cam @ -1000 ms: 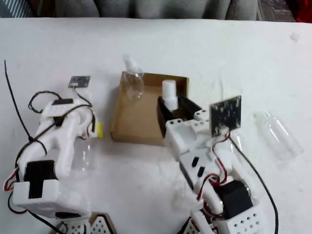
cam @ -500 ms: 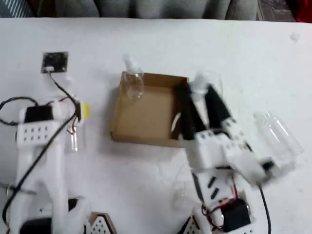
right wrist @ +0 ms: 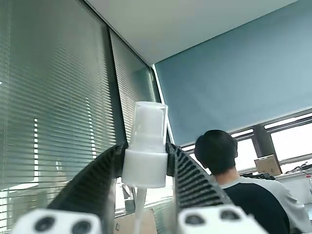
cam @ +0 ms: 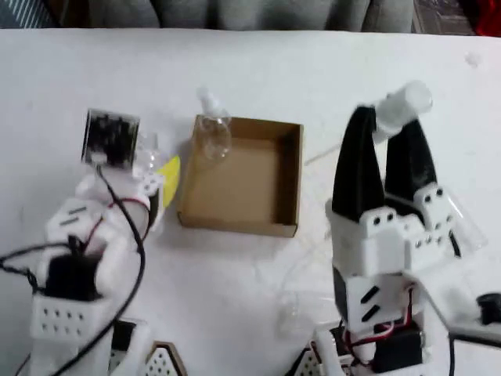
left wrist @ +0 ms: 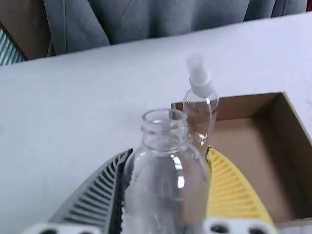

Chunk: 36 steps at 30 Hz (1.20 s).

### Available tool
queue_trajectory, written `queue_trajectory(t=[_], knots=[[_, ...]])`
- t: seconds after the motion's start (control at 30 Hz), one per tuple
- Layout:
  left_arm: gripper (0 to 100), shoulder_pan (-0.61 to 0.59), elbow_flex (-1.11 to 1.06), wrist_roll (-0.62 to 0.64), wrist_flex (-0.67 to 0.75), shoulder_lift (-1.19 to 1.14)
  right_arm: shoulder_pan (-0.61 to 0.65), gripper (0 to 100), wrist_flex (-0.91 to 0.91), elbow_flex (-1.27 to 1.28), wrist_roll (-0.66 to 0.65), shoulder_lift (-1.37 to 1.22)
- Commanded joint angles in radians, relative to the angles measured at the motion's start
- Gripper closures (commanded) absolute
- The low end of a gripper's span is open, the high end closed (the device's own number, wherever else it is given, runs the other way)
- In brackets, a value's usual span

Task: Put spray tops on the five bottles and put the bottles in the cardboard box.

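Your white worktop (cam: 313,70) carries the open cardboard box (cam: 243,176) between the arms. Your left hand (left wrist: 168,153), just beside the box, grips an uncapped clear bottle (left wrist: 165,185). A capped bottle (cam: 211,129) lies over the box's far left corner. Your right hand (cam: 385,121), raised and pointing upward, pinches a white spray top (right wrist: 145,146).

Left tool (left wrist: 168,161) low, clamped; right tool (right wrist: 145,158) pointing upward, clamped

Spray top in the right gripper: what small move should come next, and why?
Probably carry the right gripper toward the left gripper and tilt it down: its spray top points upward, while the bottle there has an open neck.
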<state>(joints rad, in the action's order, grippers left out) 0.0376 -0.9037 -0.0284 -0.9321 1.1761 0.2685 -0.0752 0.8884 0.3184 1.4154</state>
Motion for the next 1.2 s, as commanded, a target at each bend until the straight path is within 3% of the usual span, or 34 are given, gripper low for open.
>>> queue_trajectory(t=[0.0,0.37,0.6,0.77,1.03,1.17], knots=[[98,0.028,-0.061,-0.002,0.115,0.165,-0.001,98.3,-0.018,-0.181,0.005,-0.17],[98,0.147,-0.282,-0.002,0.296,0.51,0.3,98.4,0.199,-0.608,0.005,-0.464],[98,0.243,-0.397,-0.002,0.302,0.664,0.504,98.4,0.349,-0.624,0.006,-0.453],[98,0.254,-0.417,0.0,0.302,0.656,0.522,98.4,0.269,-0.555,0.002,-0.418],[98,0.302,-0.456,0.0,0.301,0.656,0.519,98.4,0.148,-0.539,-0.002,-0.572],[98,0.292,-0.456,0.0,0.301,0.656,0.518,98.4,0.122,-0.537,-0.069,-0.648]])
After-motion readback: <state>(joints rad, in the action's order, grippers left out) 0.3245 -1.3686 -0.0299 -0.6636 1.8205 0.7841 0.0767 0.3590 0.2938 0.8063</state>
